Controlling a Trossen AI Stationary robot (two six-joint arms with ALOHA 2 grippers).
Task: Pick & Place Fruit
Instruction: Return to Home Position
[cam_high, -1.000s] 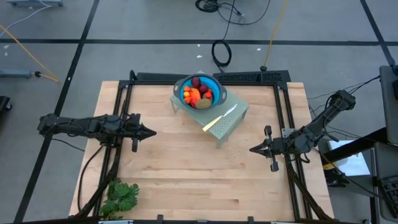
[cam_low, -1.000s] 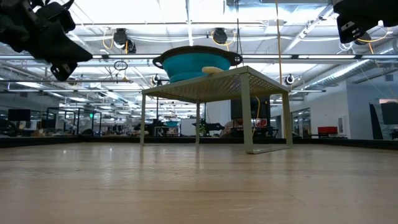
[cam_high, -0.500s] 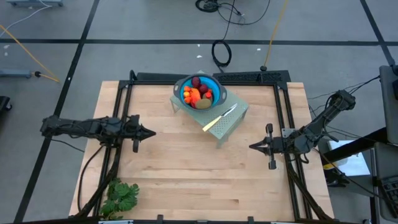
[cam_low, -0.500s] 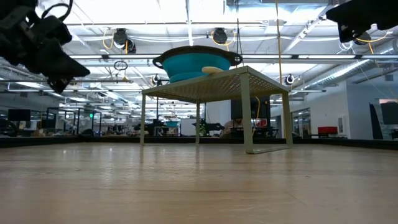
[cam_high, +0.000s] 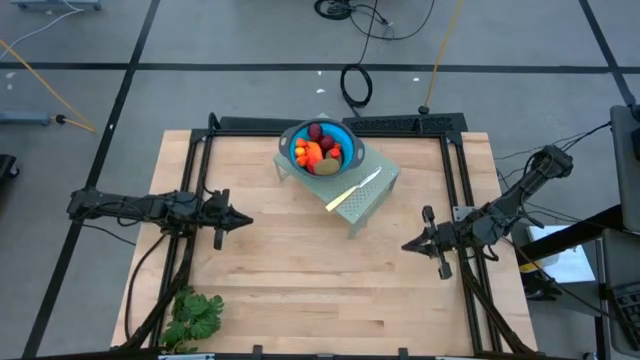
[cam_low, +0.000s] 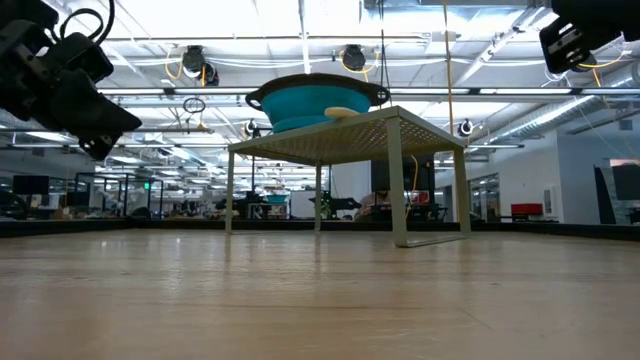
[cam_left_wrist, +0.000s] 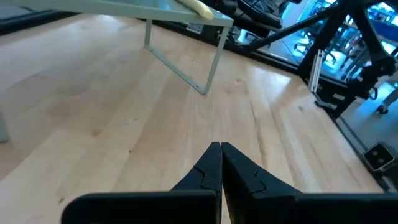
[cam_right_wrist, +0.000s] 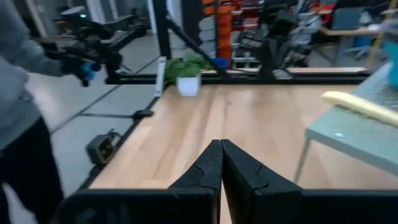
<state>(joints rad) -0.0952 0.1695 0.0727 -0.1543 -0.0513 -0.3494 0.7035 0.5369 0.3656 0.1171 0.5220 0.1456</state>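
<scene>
Fruit (cam_high: 320, 150) rests in bowl (cam_high: 345, 132)

Our left fingers (cam_high: 240, 218) hover pressed together above the tabletop (cam_high: 300, 280). Between them and our right fingers (cam_high: 410, 242), also together, but farther back, the shelf (cam_high: 385, 185) carries bowl and fruit.

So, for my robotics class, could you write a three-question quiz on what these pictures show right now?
1. True or false: the small toy fruit sits in the round blue strainer bowl on the pale green metal shelf.
2. Fill the gap: the left gripper and right gripper hover above the wooden table, fingers ____.
3. Where does the yellow-handled knife lie? A) on the table B) on the shelf beside the bowl C) inside the bowl.
Key: 1 true; 2 shut; 3 B.
</scene>
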